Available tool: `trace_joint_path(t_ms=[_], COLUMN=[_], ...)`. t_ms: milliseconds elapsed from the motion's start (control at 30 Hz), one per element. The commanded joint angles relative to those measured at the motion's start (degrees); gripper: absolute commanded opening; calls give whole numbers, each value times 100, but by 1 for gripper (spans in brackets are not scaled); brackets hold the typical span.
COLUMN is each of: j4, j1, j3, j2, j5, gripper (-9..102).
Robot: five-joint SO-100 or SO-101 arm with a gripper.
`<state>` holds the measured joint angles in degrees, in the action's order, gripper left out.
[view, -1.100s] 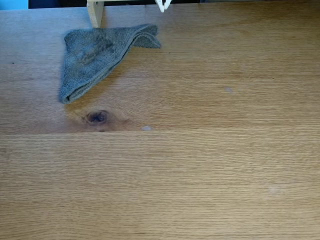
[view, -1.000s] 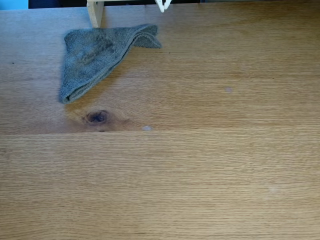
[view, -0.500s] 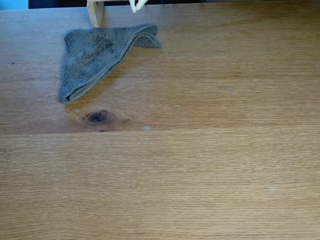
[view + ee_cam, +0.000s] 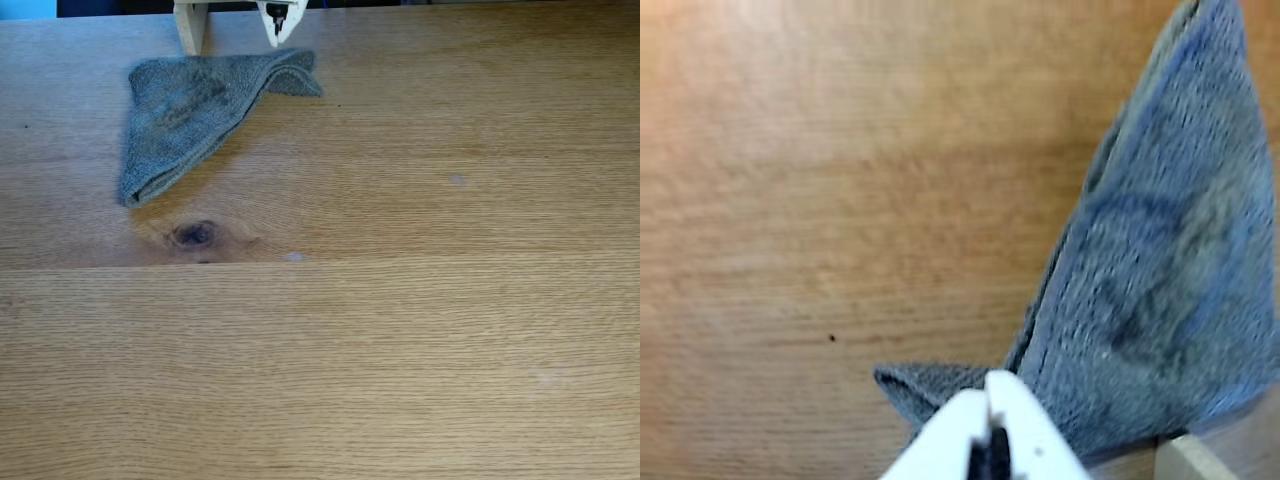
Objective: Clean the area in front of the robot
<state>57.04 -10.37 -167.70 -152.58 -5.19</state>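
- White gripper (image 4: 989, 408) tips pressed together, nothing pinched, poised over the grey cloth's (image 4: 190, 108) folded corner; contact unclear.
- In fixed view gripper (image 4: 277, 37) at top edge, beside wooden post (image 4: 190, 25).
- Oak tabletop (image 4: 400, 330) spreads below, cloth upper left.

Gripper (image 4: 277, 40) (mostly) beyond top edge
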Motion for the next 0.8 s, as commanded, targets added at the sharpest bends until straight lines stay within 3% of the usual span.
trace_joint_path(t_ms=[0, 133, 333, 433, 767], j4=[-316, -589, -1072, -1283, -1046], j1=[-132, -343, -1081, -1679, -2672], j3=[1327, 2145, 3015, 3217, 3278], j2=[659, 1336, 2487, 3155, 4816], j5=[-44, 97, 369, 237, -308], gripper=[0, 0, 20, 22, 36])
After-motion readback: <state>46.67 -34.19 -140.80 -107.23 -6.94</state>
